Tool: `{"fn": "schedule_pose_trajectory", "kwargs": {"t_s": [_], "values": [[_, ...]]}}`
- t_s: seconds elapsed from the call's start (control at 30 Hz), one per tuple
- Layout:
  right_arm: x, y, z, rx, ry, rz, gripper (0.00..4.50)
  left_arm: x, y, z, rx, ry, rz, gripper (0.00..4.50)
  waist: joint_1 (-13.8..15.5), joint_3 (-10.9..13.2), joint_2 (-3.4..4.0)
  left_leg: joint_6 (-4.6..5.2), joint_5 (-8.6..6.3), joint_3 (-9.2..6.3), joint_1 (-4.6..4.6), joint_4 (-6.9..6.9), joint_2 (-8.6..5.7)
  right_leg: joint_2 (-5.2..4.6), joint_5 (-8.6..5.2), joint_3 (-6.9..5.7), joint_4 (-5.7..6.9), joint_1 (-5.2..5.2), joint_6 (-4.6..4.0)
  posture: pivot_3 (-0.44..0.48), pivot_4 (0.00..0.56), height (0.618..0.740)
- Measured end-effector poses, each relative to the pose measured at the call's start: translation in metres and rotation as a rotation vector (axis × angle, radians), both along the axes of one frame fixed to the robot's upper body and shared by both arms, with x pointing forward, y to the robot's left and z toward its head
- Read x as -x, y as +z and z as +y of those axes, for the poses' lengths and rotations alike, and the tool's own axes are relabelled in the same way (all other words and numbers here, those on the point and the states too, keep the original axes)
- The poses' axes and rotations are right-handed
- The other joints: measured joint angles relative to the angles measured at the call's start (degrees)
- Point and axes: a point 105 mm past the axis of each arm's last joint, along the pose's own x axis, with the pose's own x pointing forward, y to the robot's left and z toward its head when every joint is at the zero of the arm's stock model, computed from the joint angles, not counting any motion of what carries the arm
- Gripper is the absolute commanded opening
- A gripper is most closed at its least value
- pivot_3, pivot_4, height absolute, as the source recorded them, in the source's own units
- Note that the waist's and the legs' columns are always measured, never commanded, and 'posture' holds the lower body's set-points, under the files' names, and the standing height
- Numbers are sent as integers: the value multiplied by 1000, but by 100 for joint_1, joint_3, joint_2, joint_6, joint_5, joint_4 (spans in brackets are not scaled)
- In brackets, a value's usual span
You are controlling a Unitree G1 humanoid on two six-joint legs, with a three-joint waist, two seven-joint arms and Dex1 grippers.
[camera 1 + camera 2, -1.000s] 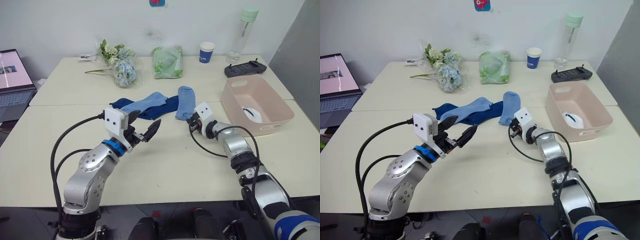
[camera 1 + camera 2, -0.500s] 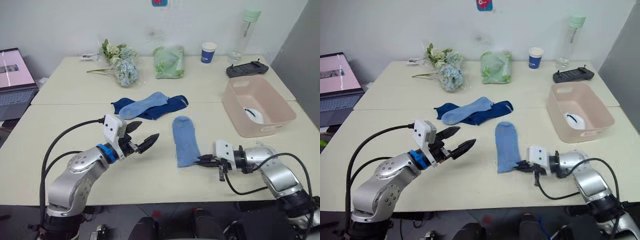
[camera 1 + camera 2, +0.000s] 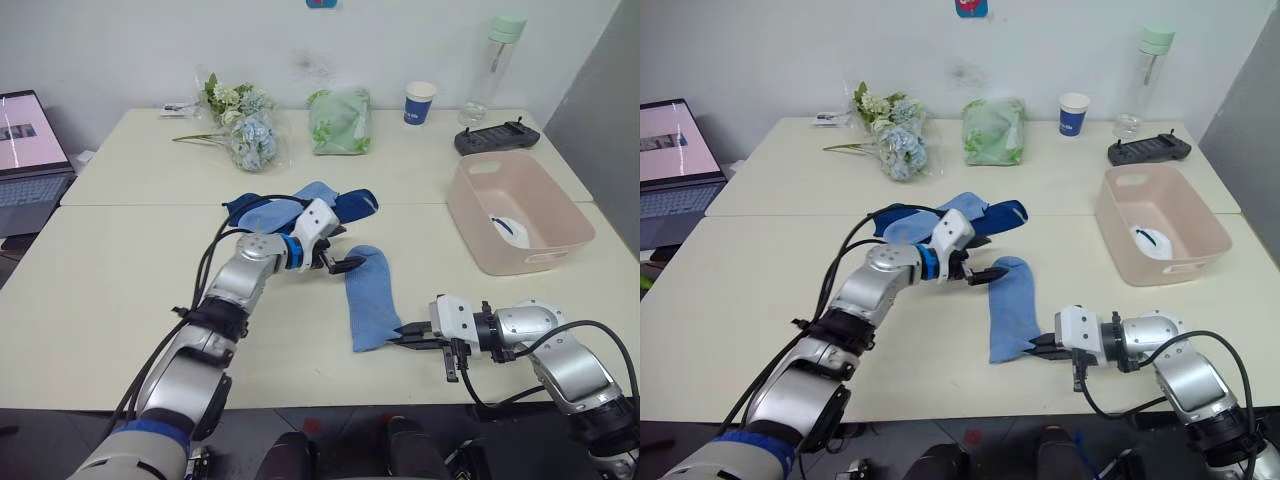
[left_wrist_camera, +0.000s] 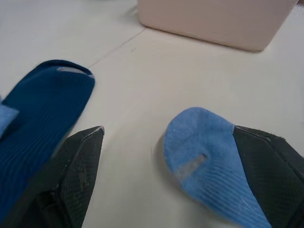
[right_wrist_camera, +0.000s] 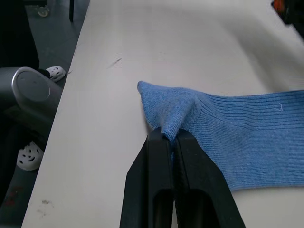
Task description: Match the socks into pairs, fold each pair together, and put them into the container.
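Right gripper pinches a light blue sock flat on the table; left gripper open at its other end.

Head views: the pink tub [image 3: 520,212] stands at the table's right side and holds a white sock [image 3: 505,228]. The light blue sock [image 3: 369,298] lies near the front edge, with the right gripper [image 3: 408,335] at its near end and the left gripper [image 3: 342,258] at its far end. Behind lie navy socks [image 3: 345,206] with a second light blue sock [image 3: 278,210] on top.
Left wrist view: the fingers [image 4: 78,166] are spread wide, with the sock's rounded end between them and the navy sock just beside one finger.
Right wrist view: the fingers [image 5: 156,175] are closed on a bunched corner of the sock's edge.
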Motion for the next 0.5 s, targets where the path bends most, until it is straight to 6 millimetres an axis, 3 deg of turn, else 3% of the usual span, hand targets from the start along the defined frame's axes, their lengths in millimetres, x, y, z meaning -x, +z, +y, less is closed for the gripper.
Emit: {"fn": "schedule_pose_trajectory", "kwargs": {"t_s": [0.2,0.4,0.5], "values": [[1,1,2,-6,-8,-7,0,-1,-19,8,-35,-31,43,1997,-2,3,-2,1,0,-7,-2,8,0,0,0,-2,6,-1,1,0,150,740],[1,1,2,-5,-8,-10,0,-4,-9,3,26,-28,23,95,6,3,-4,2,-1,-15,-13,23,-2,0,0,-7,9,-2,2,0,150,740],[1,1,1,0,-6,-9,0,-4,-7,7,46,-16,9,39,-12,3,-3,2,-1,-15,-12,23,0,0,0,-6,13,-3,2,0,150,740]]}}
